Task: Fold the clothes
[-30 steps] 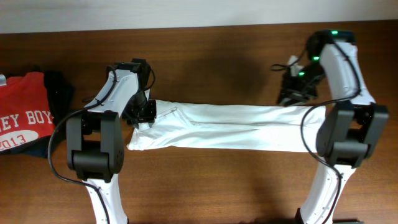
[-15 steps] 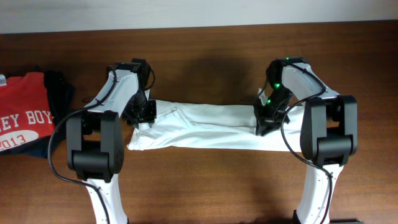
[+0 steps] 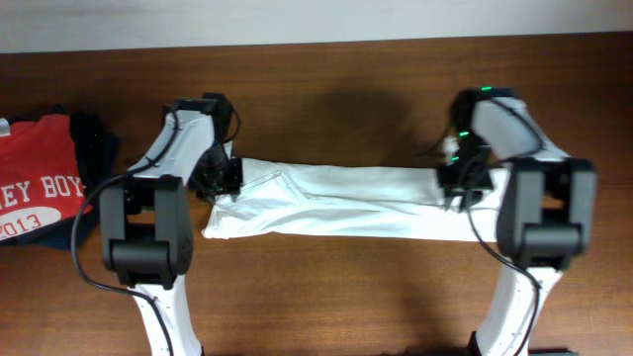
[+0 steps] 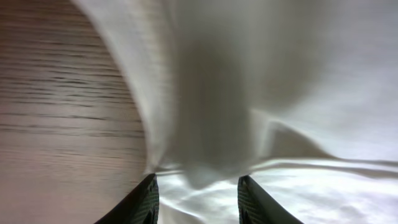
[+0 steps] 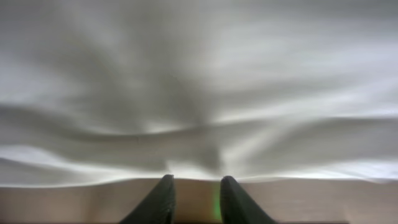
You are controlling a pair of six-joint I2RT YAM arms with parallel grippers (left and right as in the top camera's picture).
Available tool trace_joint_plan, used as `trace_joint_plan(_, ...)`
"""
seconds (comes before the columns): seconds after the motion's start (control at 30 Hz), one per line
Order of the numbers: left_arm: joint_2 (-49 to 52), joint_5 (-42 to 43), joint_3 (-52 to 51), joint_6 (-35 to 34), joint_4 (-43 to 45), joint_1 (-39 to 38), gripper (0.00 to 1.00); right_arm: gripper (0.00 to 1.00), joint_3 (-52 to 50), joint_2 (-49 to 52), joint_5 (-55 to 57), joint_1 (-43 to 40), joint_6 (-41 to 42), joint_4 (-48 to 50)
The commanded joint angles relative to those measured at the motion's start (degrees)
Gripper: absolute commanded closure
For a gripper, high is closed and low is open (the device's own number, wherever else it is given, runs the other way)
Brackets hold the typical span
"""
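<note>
The clothes are a white T-shirt (image 3: 346, 203) lying as a long narrow strip across the middle of the brown table (image 3: 336, 297). My left gripper (image 3: 223, 180) rests on the strip's left end. In the left wrist view it (image 4: 198, 179) stands open, with rumpled white cloth (image 4: 280, 93) lying between and ahead of the fingers. My right gripper (image 3: 460, 186) is low over the strip near its right end. In the right wrist view it (image 5: 196, 179) is slightly open, tips at the edge of the cloth (image 5: 199, 74), bare wood showing in the gap.
A red T-shirt with white lettering (image 3: 35, 188) lies at the table's left edge on top of dark garments (image 3: 94, 148). Bare wood runs behind and in front of the white strip. A pale wall (image 3: 297, 20) borders the table's far side.
My right arm came from the back right corner down onto the strip, then slid right along it, its jaws narrowing and parting again. The left arm has barely moved.
</note>
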Motion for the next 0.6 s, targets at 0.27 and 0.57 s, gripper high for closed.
trace_joint_plan(0.27, -4.5, 6.4, -0.3, -0.1, 1.7, 5.2, 0.51, 0.62, -3.2, -4.2, 4.0, -17.0, -10.3, 8.3)
trace_joint_plan(0.57, -6.2, 6.5, -0.3, -0.2, 1.9, 7.8, 0.51, 0.57, -9.4, -4.2, 5.6, -20.6, -13.4, 17.4)
